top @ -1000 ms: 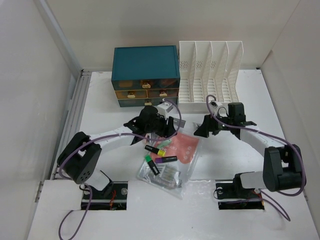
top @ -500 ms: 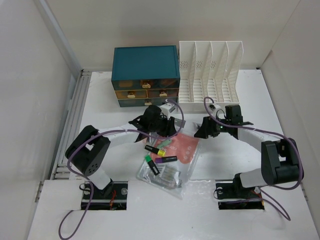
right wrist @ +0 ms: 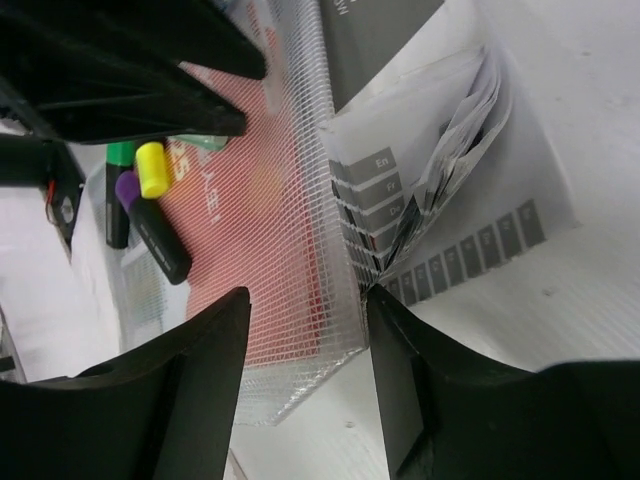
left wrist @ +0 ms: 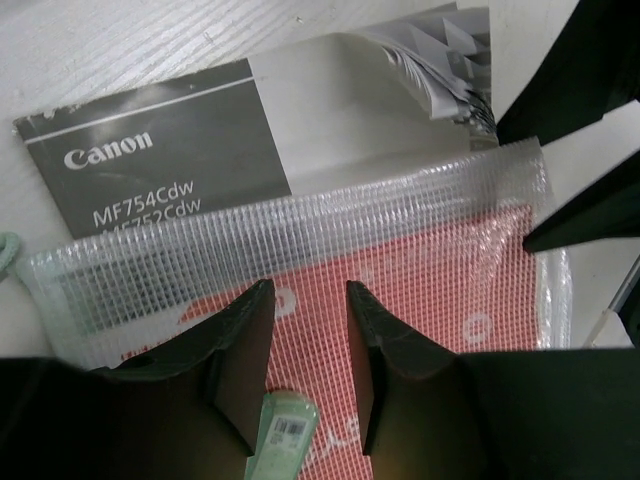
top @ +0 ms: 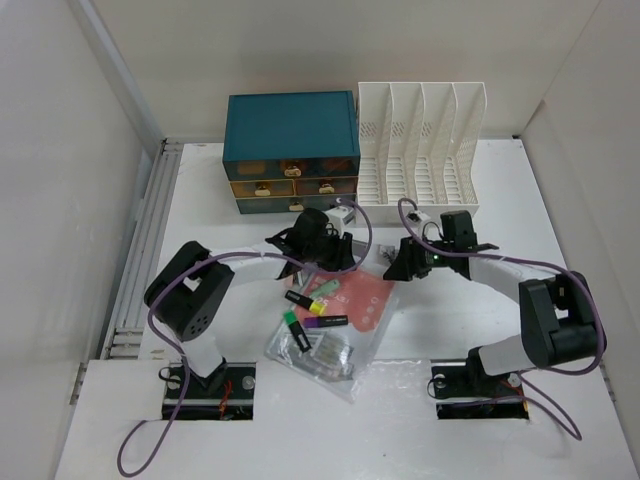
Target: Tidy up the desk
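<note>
Nearest you on the desk (top: 200, 210) lies the clear mesh pouch (top: 345, 370), its near corner between the two arm bases. It has slid and turned a little to the left since a second ago, so something at its far end is dragging it. On it are the highlighters (top: 312, 305) and inside it a red card (top: 362, 295). At the pouch's far edge both arms meet. Your left gripper (top: 338, 262) has crept further over that edge and its jaws have drawn in to a narrow gap. Your right gripper (top: 400, 266), wide a second ago, is now about half closed. That suggests you are about to pinch the pouch, which is not yet tidied away. The overhead view cannot show what lies under the pouch, but the wrist views do. The left gripper (left wrist: 305, 290) hovers over red mesh beside a grey printer booklet (left wrist: 160, 150), and it grips nothing. The right gripper (right wrist: 308, 295) straddles the pouch's corner and the booklet's fanned pages without clamping. Beyond stand the teal drawer box (top: 290, 125) and the white file rack (top: 420, 145).
</note>
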Controlling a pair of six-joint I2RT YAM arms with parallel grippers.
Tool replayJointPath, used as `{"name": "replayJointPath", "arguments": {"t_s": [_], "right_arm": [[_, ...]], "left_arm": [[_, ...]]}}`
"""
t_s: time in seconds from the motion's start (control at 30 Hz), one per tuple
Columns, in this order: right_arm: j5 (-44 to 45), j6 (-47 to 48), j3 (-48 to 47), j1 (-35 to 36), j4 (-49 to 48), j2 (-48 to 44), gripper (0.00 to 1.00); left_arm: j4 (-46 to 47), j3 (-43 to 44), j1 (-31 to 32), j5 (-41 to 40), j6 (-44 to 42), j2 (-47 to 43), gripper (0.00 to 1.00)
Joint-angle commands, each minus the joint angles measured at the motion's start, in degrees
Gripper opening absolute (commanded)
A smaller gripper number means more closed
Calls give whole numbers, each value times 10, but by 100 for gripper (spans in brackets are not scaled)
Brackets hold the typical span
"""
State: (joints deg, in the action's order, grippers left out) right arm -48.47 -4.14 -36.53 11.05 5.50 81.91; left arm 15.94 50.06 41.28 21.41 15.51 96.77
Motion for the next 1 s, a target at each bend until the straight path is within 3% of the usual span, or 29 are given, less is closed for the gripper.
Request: {"name": "replayJointPath", "arguments": {"t_s": [0.0, 0.27, 0.37, 0.53, 0.6, 0.77, 0.83, 0.9, 0.97], "right_arm": [[-51, 3, -3, 26, -10, 3, 55], [-71, 21, -20, 26, 13, 14, 38], [-78, 27, -33, 26, 28, 19, 27], [-84, 56, -50, 26, 63, 25, 0], [-78, 69, -70, 26, 81, 25, 0], [-32, 91, -111, 19, 122, 18, 0], [-19, 96, -118, -1, 136, 11, 8], [-19, 96, -118, -15, 136, -2, 25], [-19, 102, -118, -29, 150, -2, 31]], "left_arm": [[2, 33, 3, 16, 0, 19, 31], [-3, 56, 3, 28, 0, 51, 28], [-3, 62, 8, 28, 5, 56, 27], [-3, 67, 8, 28, 5, 61, 27], [-3, 67, 8, 28, 5, 61, 27], [-8, 72, 8, 12, 0, 41, 42], [-14, 72, 8, 12, 0, 29, 49], [-14, 72, 8, 12, 0, 29, 50], [-14, 72, 8, 12, 0, 29, 50]]}}
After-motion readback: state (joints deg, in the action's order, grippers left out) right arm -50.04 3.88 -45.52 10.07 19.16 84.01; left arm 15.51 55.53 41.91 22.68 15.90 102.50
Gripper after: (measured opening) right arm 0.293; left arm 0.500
